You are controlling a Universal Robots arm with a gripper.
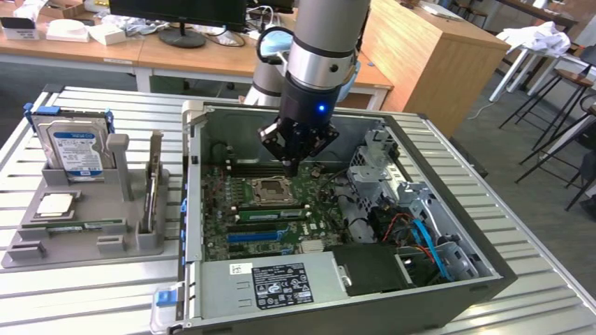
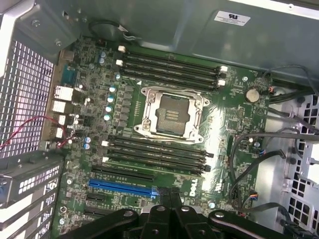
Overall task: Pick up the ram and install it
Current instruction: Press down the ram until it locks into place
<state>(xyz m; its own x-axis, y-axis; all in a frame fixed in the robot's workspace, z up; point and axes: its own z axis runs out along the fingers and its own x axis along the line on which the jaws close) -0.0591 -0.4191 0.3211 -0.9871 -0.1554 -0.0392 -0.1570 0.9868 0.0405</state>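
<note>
Slatted metal table carries open computer case; jaws together, empty, above motherboard; wooden desks behind.

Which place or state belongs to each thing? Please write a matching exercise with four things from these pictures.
Things:
1. hard drive
2. ram
3. claw
4. CPU socket

Places or states:
a. shut, hanging over the motherboard inside the computer case
b. lying flat on the grey tray
c. on the motherboard, between two banks of memory slots
d. standing upright on the grey tray

Right pairs: 1-d, 2-b, 3-a, 4-c
</note>
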